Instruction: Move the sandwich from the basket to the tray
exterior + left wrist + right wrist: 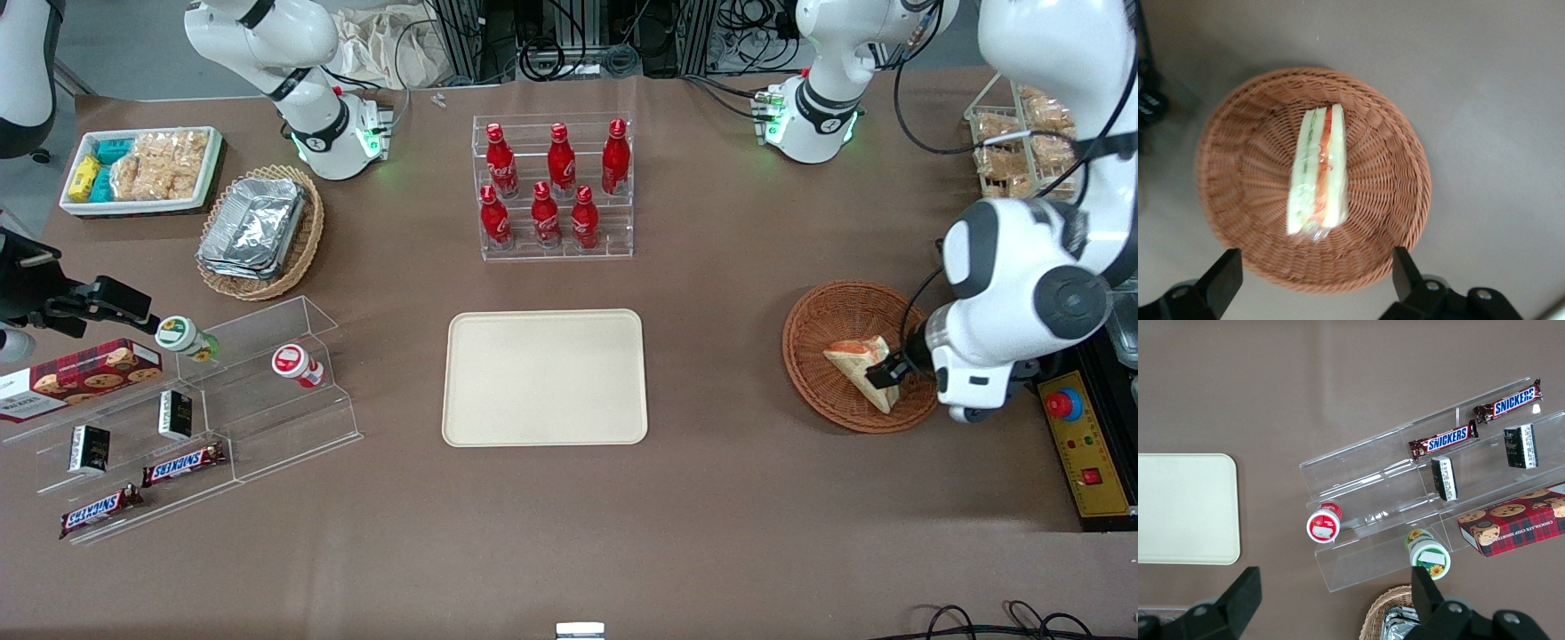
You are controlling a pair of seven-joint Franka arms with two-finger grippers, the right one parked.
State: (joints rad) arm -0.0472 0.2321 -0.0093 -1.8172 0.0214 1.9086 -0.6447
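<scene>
The sandwich [855,363], a clear-wrapped wedge of white bread with red and green filling [1318,175], lies in the round reddish-brown wicker basket [822,311] toward the working arm's end of the table. My left gripper [890,372] hangs well above the basket [1405,143] and the sandwich. It is open, its two dark fingers [1400,261] set wide apart with nothing between them. The cream-beige tray [544,378] lies bare at the table's middle and also shows in the right wrist view [1185,508].
A clear rack of red bottles [556,188] stands farther from the camera than the tray. A yellow control box with a red button [1080,440] sits beside the basket. A wire basket of snack bags [1022,142], an acrylic snack shelf [196,409] and a foil-container basket [260,231] stand elsewhere.
</scene>
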